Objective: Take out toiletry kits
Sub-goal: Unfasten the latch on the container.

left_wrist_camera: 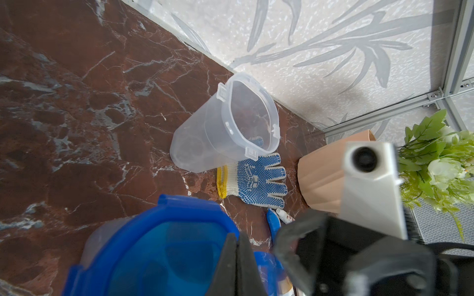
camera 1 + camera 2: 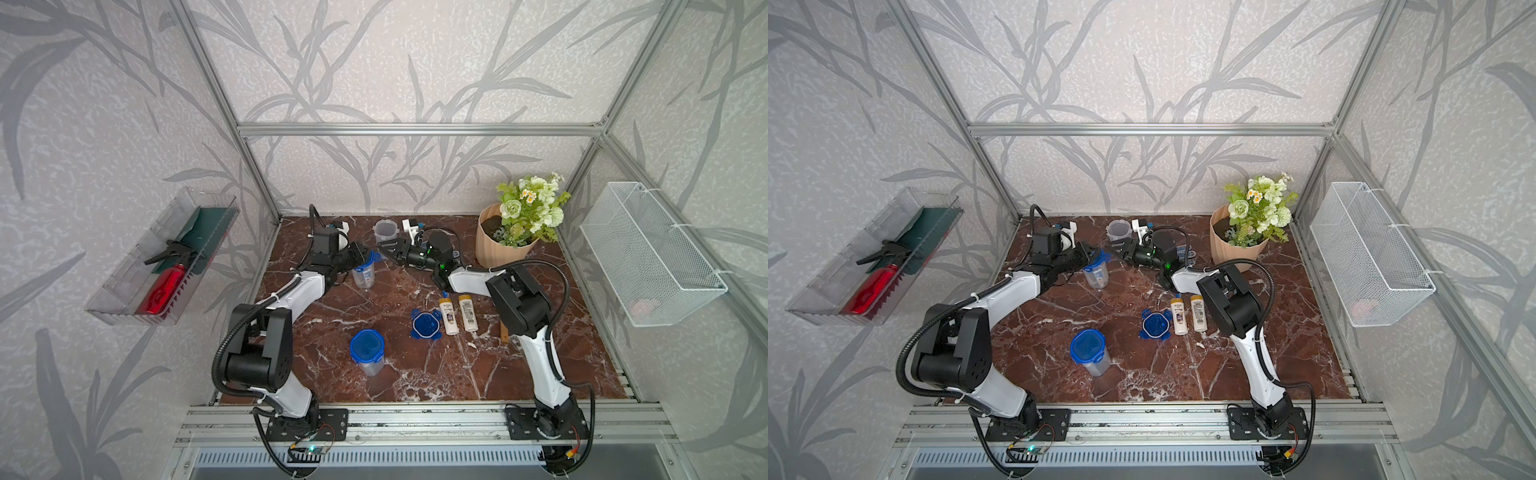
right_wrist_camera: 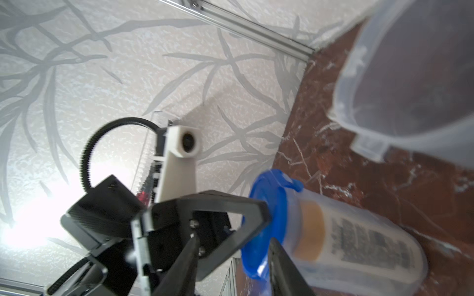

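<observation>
- The left tool (image 1: 237, 239) is fully closed, and its tips are at the rim of the blue lid (image 1: 164, 243) of a clear cup (image 2: 364, 276) that stands at the rear of the surface (image 2: 415, 374). I cannot tell if a lid flap is pinched between the tips.
- The right tool (image 2: 384, 250) has its jaws partly apart. It comes to the same lid from the other side. In the right wrist view the edge of the lid lies between the jaws, but contact is not clear.
- Inside this cup there is a white bottle with a gold cap (image 3: 359, 246).
- Two more white bottles (image 2: 449, 318) (image 2: 468, 313) lie side by side on the surface, just beside a loose blue lid (image 2: 425, 324).
- A second lidded cup (image 2: 368, 353) stands nearer the front, well apart from both tools.
- An empty clear cup (image 1: 225, 128) stands at the back wall, and beside it is a dotted glove (image 1: 256, 179).
- A blue toothbrush (image 1: 272, 220) and a small white tube (image 1: 286, 217) lie near the glove.
</observation>
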You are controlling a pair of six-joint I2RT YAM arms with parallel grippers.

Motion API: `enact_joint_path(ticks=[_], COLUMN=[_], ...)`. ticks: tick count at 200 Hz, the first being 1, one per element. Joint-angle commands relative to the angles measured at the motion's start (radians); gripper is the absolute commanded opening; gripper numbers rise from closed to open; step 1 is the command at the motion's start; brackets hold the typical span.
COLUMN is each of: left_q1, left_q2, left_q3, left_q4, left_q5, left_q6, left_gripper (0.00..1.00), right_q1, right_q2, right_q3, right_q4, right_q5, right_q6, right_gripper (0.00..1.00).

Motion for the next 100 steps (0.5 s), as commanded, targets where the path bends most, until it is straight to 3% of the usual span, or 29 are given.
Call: enact_joint_path(ticks=[1, 25, 52, 76, 100], left_q1=[0.021, 0.02, 0.02, 0.017, 0.007], left_q2=[0.12, 0.096, 0.052, 0.025, 0.004], left_q3=[-0.146, -0.112, -0.042, 0.034, 0.144], left_q4=[-0.501, -0.514, -0.549, -0.554, -0.574], left_q5=[-0.113, -0.094, -0.09, -0.062, -0.053], left_q6=[0.006, -0.005, -0.019, -0.048, -0.07], left_gripper=[0.0, 0.0, 0.0, 0.12, 0.31], right_q1=[-0.007, -0.008, -0.006, 0.005, 0.063], right_q2=[-0.097, -0.14, -0.213, -0.285, -0.345], right_q3=[0.023, -0.006, -0.07, -0.113, -0.087], right_q4=[0.091, 0.005, -0.124, -0.352, -0.704], right_q5=[-0.006, -0.015, -0.008, 0.038, 0.188], right_q6=[-0.033, -0.1, -0.227, -0.404, -0.701], right_gripper=[0.44, 0.39, 0.17, 0.02, 0.0])
